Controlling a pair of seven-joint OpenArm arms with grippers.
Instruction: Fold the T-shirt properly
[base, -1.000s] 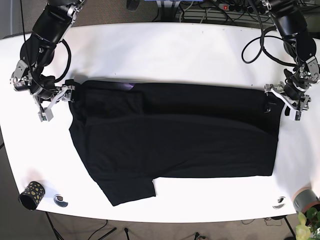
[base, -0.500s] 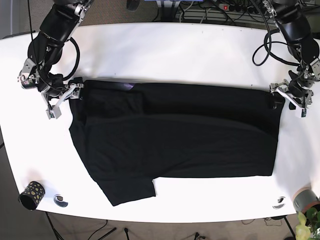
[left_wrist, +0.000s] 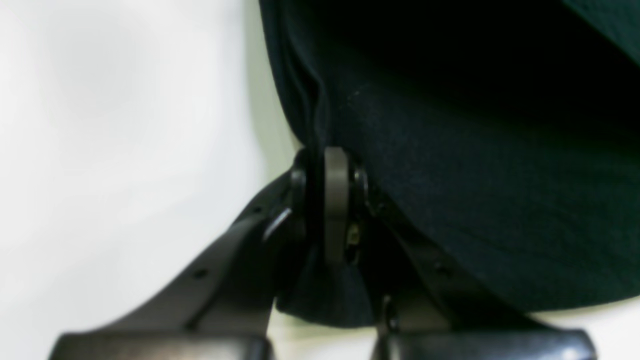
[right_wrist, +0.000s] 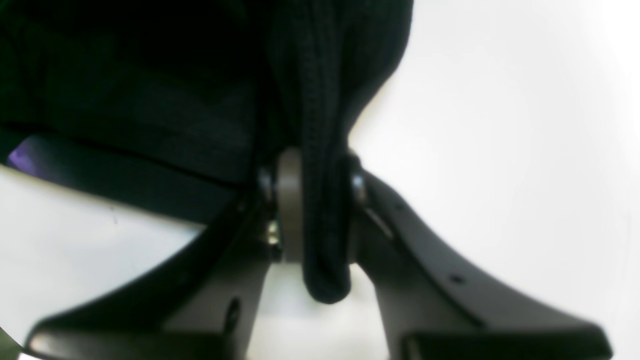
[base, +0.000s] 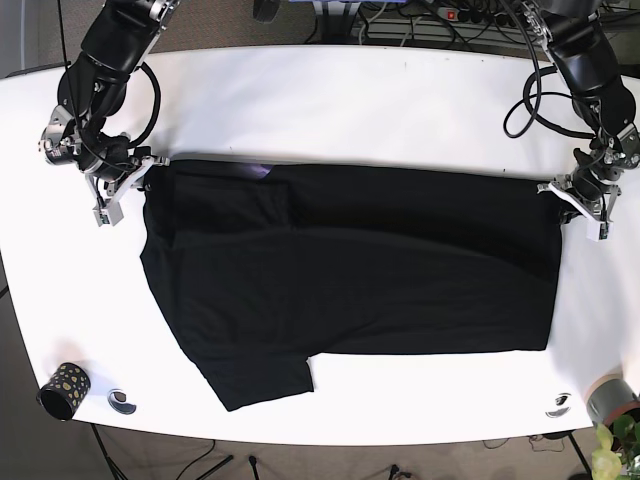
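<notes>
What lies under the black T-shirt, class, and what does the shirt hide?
The T-shirt lies on the white table, which shows all around it. The table beneath, and any lower folded layers, are covered.

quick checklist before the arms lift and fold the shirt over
1. Left claw shut on T-shirt edge: ok, cloth pinched in the left wrist view.
2. Right claw shut on the shirt: ok, a bunched fold sits between its fingers.
3. Both grips at the far top corners: ok.
4. Top edge taut between the grips: ok, nearly straight.
5. Shirt body flat: not ok, near sleeve skewed.
6. Table beyond the shirt free: ok.
</notes>
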